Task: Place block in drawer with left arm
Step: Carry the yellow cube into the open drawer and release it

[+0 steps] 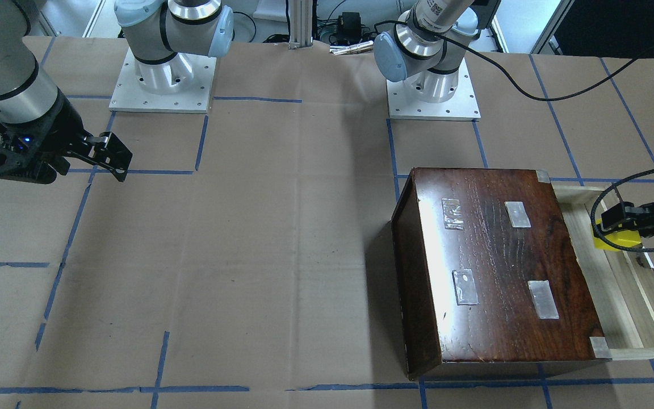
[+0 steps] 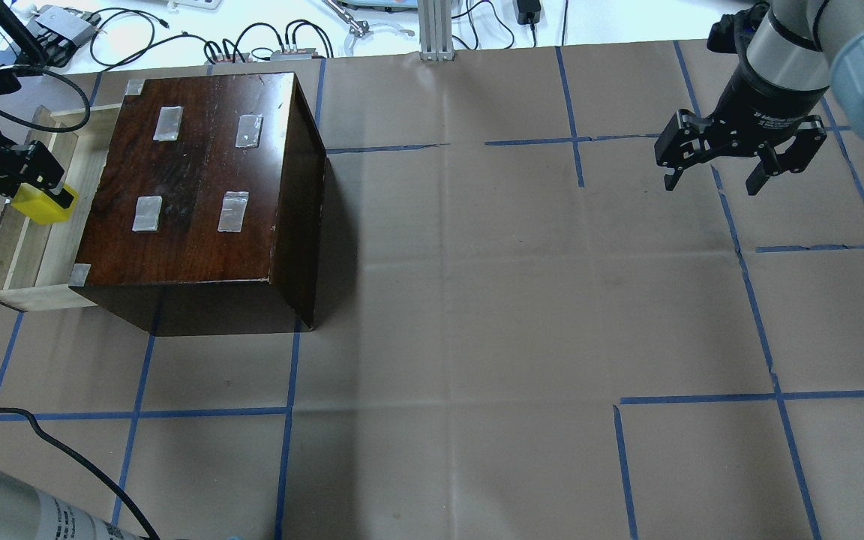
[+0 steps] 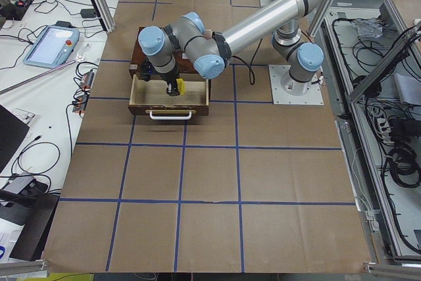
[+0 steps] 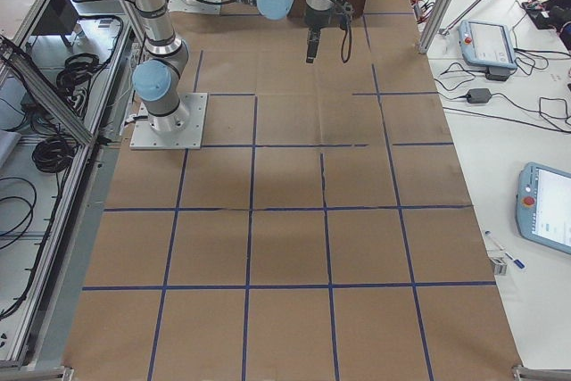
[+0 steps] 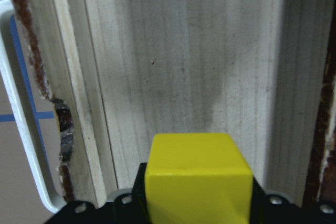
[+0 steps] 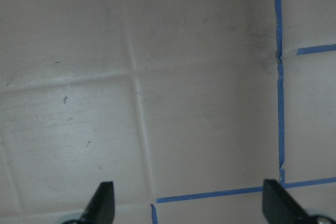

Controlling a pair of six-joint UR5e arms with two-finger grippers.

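Overhead exterior view: the drawer (image 2: 33, 296) was seen pulled out of the dark wooden box (image 2: 199, 225) on the robot's left side of the table (image 2: 477, 300).
Block: the yellow block (image 2: 40, 205) was held over the drawer's pale floor, close to the box's front; whether it touched the floor could not be told.
Left gripper: the left gripper (image 2: 48, 181) was clamped on the block, a finger on either side.
Right gripper: the right gripper (image 2: 713, 185) was held above the brown paper, well apart from the box, its jaws spread wide.
Box top: four silver tape patches (image 2: 167, 123) were stuck there.
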